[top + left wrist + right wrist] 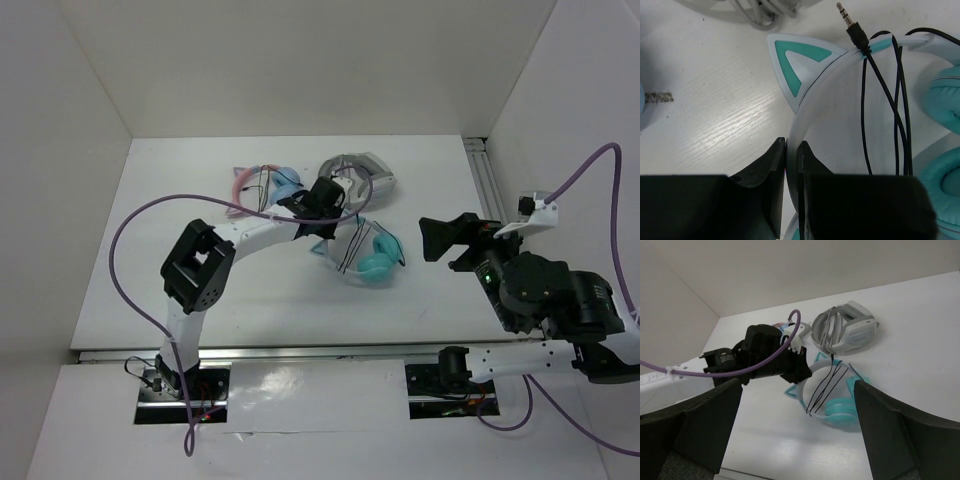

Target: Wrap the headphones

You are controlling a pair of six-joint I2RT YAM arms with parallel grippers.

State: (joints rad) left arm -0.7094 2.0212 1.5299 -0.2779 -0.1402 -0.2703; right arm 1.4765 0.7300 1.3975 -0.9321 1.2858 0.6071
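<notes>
Left wrist view gives me the closest look. The left gripper [791,147] is at the bottom middle of the frame, and its two fingers [765,165] are pressed together on the pale band [812,95] of the headphones [940,100]. The band comes out between the fingers, goes up and then bends toward the upper right corner. One cat ear [795,62] sits on the band just above the fingers, and its tip points to the upper left. The teal cups [942,175] are at the right edge. The black cable [865,100] hangs in loose loops across the band at the upper right. Its plug [850,22] points toward the top edge and leans a little to the left.

From the top view I see the headphones [365,255] lying on the table [200,180], a little right of the middle of the frame. The arch of the band is at the upper left and the cups are at the lower right, so the long axis runs on this diagonal. The left gripper [325,230] reaches them from the upper left. Grey headphones [360,175] lie just above, and pink headphones [262,185] lie further to the upper left. The right gripper [428,240] is in the right part of the frame, apart from the headphones. Its fingers are spread wide with nothing between them, and they point left.
</notes>
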